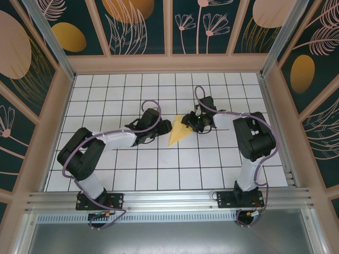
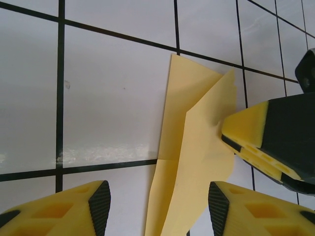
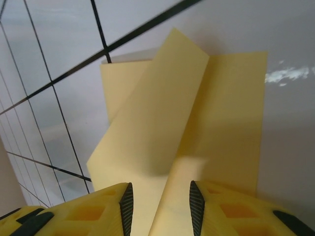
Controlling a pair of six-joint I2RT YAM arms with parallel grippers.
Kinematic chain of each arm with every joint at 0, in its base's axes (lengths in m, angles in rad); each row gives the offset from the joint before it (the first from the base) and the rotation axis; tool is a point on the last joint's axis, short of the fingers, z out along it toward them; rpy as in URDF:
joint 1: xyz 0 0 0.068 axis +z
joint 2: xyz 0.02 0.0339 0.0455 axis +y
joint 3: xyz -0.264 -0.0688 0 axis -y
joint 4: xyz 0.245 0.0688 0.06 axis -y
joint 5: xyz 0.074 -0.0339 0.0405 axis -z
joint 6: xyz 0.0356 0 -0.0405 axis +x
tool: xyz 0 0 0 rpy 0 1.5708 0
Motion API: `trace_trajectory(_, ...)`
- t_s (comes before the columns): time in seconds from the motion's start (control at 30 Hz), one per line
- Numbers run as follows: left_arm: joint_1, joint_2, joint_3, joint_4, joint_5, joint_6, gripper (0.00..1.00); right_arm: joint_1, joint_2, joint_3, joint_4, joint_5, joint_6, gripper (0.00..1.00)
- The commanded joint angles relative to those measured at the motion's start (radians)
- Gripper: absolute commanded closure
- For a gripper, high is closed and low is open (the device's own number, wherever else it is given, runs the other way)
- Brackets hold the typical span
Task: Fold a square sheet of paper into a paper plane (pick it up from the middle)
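Folded yellow paper [image 1: 177, 133] is seen at the middle of the worktop [image 1: 106, 174], pointed toward the near edge. The left hand [image 2: 155, 201] is held open over it; beyond, the right hand [image 3: 160, 201] is parted astride it. Light and easily creased, it is judged best pinched along the centre fold.

Right gripper [image 3: 161, 199] sits low over the folded yellow paper [image 3: 147, 128], jaws parted, a fold rising between its black pads [image 3: 127, 206], flaps lifting off the white gridded table [image 3: 54, 44].
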Motion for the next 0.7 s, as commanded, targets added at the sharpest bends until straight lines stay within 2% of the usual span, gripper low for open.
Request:
trace_trajectory(0.0,0.008,-0.002,-0.014,0.003,-0.007,-0.019,0.42,0.013,0.022,0.035,0.008,0.01,0.018,0.62)
trace_trajectory(0.53,0.031,0.004,-0.039,0.029,0.025,-0.046,0.39,0.026,0.052,0.021,0.126,-0.134,0.024,0.68)
trace_trajectory(0.67,0.049,-0.011,-0.058,0.036,0.037,-0.058,0.33,0.036,0.047,-0.012,0.179,-0.15,0.033,0.71)
